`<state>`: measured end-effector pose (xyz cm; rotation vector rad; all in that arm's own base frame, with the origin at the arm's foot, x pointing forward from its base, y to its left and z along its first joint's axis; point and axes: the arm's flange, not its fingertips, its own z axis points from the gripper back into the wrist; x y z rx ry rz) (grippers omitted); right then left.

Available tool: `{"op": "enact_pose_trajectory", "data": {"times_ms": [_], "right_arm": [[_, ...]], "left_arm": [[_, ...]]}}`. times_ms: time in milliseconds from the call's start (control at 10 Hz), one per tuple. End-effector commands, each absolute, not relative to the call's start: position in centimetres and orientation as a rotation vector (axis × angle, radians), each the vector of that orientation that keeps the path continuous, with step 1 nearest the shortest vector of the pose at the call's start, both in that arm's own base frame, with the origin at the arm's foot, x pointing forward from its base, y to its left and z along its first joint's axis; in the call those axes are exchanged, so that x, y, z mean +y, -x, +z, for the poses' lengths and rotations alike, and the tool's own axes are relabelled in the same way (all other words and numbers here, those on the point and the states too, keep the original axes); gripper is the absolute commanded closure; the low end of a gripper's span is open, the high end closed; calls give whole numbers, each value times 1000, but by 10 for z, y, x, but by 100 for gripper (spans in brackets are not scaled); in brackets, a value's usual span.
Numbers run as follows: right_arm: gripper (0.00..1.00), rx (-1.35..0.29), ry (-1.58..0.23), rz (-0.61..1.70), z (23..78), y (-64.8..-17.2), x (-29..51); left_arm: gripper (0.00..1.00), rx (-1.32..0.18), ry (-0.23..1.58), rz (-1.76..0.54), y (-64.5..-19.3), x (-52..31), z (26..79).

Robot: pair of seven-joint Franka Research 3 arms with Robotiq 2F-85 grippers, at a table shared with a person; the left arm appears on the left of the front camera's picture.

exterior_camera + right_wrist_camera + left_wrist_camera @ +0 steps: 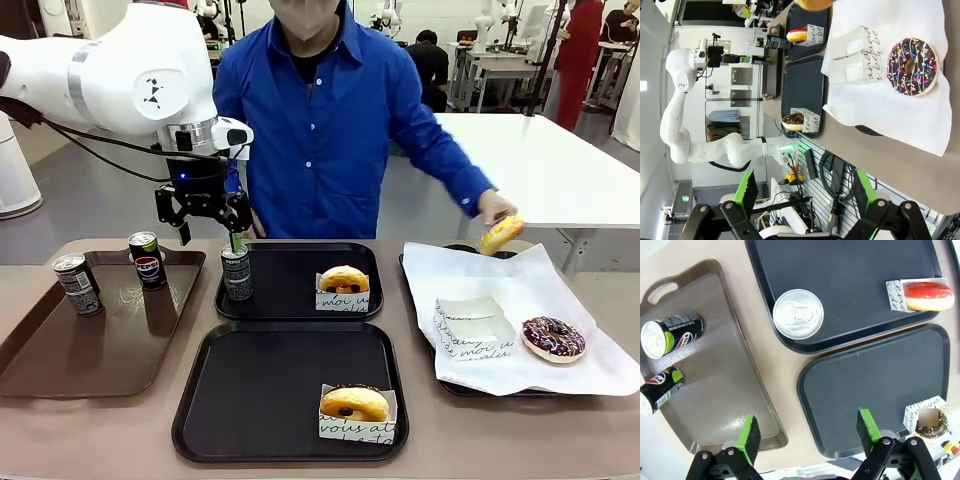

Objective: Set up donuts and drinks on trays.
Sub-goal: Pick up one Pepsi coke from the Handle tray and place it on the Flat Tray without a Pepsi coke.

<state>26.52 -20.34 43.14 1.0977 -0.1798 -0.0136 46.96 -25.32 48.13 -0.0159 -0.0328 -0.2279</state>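
The left end effector (210,236) hangs with its jaws wide and empty just above a grey-black can (236,272), which stands upright in the left corner of the far black tray (290,282), close to the rim. That tray also carries a sleeved donut (343,285). The near black tray (260,390) has a second sleeved donut (356,405) but no drink. Two more cans (77,283) wait close together on the brown tray (110,340). The right end effector (805,187) is likewise spread wide with nothing in it, looking over the paper-lined tray (866,131) and its chocolate sprinkled donut (912,65). Over that tray the person's hand (492,208) carries a yellow donut (501,234).

One fingertip looks very close to the can's top, so a sideways swing before lifting clear would probably tip the slim can over the rim. On a reach into the brown tray, wide jaws could knock a neighbour, since the two cans stand only a short way apart. Any right arm move toward the paper risks meeting the person's hand
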Motion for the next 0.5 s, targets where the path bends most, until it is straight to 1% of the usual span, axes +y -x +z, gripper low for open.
{"op": "enact_pose_trajectory", "data": {"times_ms": [0,100,200,400], "right_arm": [[0,-191,-1112,-2,431,-266,-204],[0,-191,-1112,-2,431,-266,-204],[0,-191,-1112,-2,431,-266,-204],[0,-191,-1112,-2,431,-266,-204]], "left_arm": [[0,-31,10,-230,-472,-253,482],[0,-33,16,-228,-470,-253,481],[0,0,38,-180,-470,-225,489],[0,3,80,-92,-447,-155,499]]}}
